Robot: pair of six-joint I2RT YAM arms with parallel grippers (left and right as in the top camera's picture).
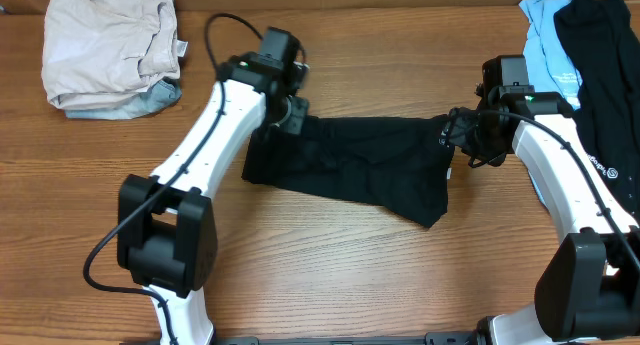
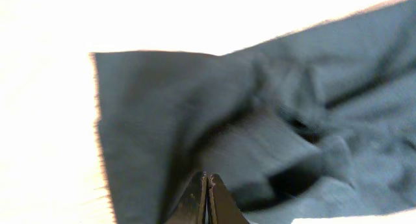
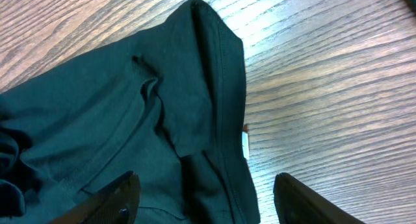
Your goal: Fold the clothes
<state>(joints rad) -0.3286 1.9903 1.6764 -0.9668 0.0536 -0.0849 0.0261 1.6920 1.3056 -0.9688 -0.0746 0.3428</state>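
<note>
A large plain black garment (image 1: 350, 165) lies rumpled on the wooden table (image 1: 330, 275). My left gripper (image 1: 290, 113) is at its upper left corner. In the left wrist view the jaws (image 2: 207, 180) are shut, with nothing held, above the black fabric (image 2: 169, 113). My right gripper (image 1: 455, 135) is at the garment's right edge. In the right wrist view it (image 3: 208, 193) is open, with its fingers on either side of the hemmed edge (image 3: 221, 87), close to a small white tag (image 3: 245, 143).
A beige garment (image 1: 110, 40) lies folded at the back left on top of a light blue one (image 1: 150, 100). At the back right lie a light blue garment (image 1: 548, 40) and a black one with a white logo (image 1: 605, 75), beside my right arm.
</note>
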